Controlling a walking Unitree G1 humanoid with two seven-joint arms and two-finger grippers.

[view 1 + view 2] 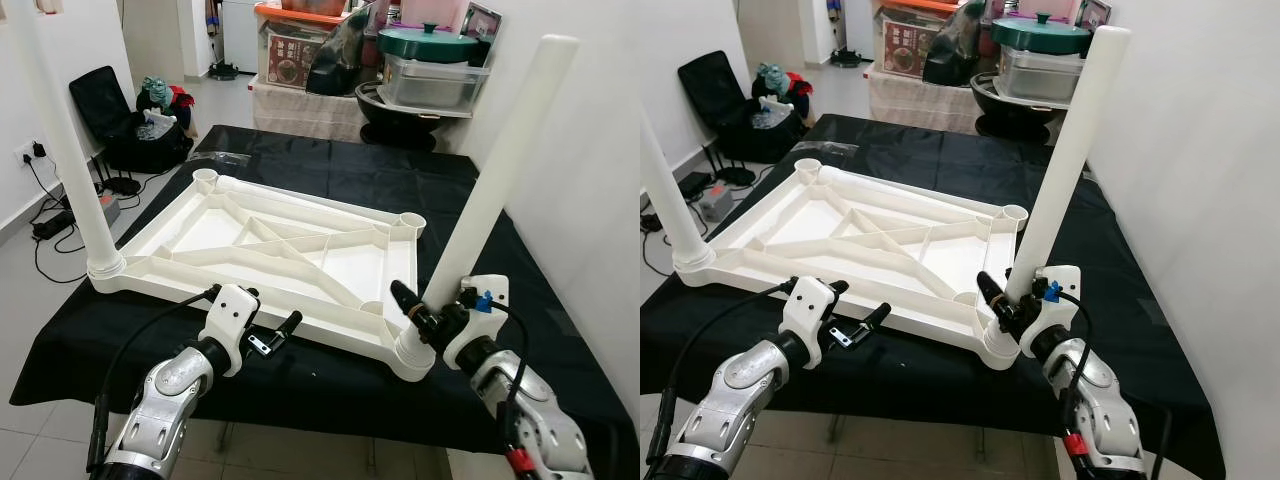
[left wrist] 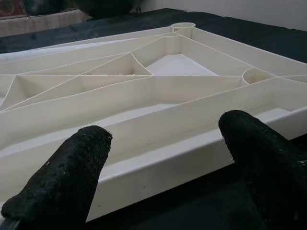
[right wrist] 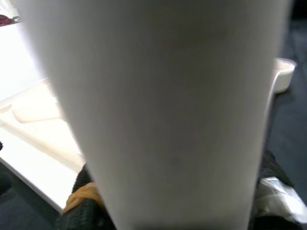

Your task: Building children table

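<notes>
Head pair: above the near edge of the tabletop [image 1: 270,250], facing forward and down, mid-distance; 2 eyes sharing the tabletop and both arms. Left wrist: low, just beside the tabletop's near rim [image 2: 158,163], looking across its ribs. Right wrist: pressed close against the leg [image 3: 163,110], tabletop behind.

Bright, even light — close-ups soft.

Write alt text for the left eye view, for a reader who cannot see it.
An upturned white tabletop lies on a black-covered table, with white legs standing in its two near corners. The right gripper clasps the near right leg low down, while the left gripper hovers open at the tabletop's near edge.
</notes>
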